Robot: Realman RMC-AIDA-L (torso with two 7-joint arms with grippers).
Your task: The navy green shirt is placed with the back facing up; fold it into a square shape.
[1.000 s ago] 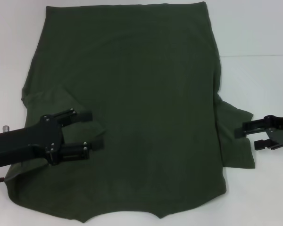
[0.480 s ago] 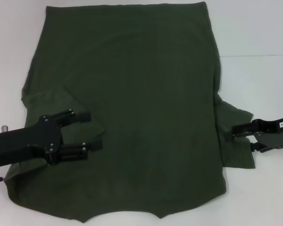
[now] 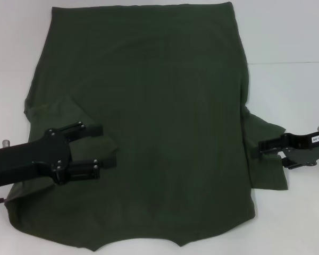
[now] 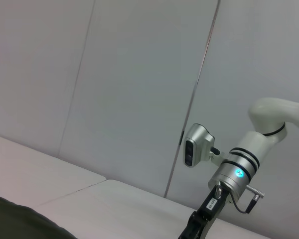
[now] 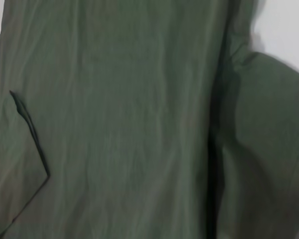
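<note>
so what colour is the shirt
Plain dark olive green shirt, no pattern visible; clearest in the head view.

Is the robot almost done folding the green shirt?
Not yet. The navy green shirt lies back up, its left sleeve already folded in under the open left claw. The right claw is at the right sleeve, which sticks out. That sleeve, both sides and the final square remain.

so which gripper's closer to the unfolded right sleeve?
Right. The right gripper sits at the outer edge of the right sleeve of the navy green shirt. The left gripper hangs open over the folded-in left sleeve, across the shirt.
</note>
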